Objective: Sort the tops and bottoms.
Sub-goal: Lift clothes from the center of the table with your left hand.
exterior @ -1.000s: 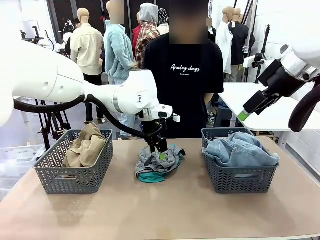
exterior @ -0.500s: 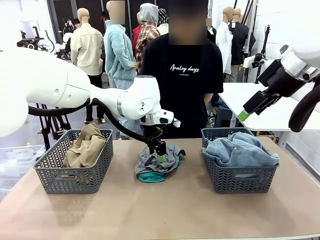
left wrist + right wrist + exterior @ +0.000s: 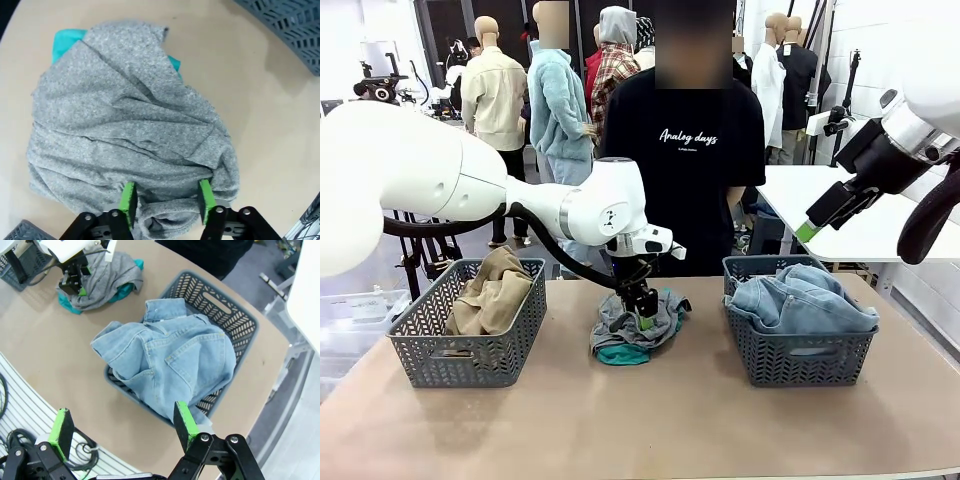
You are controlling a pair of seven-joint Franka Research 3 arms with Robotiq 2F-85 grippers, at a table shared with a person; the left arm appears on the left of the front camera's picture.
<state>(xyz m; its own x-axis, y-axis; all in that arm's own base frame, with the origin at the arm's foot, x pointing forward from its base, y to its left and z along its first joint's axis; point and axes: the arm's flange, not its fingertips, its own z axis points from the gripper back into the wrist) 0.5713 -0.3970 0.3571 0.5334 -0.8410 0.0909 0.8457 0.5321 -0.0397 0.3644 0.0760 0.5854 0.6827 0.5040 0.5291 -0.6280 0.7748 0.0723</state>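
Left fingers [image 3: 128, 200] straddle a grey top [image 3: 120, 125] fold, grip uncertain; teal top [image 3: 65, 40] beneath; tan-top basket [image 3: 430, 355] at nine o'clock, jeans basket [image 3: 800, 365] at three; right fingers [image 3: 182, 420] wide.

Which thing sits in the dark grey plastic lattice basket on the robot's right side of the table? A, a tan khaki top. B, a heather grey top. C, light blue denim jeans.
C: the light blue denim jeans are piled in that dark grey lattice basket, above its rim.
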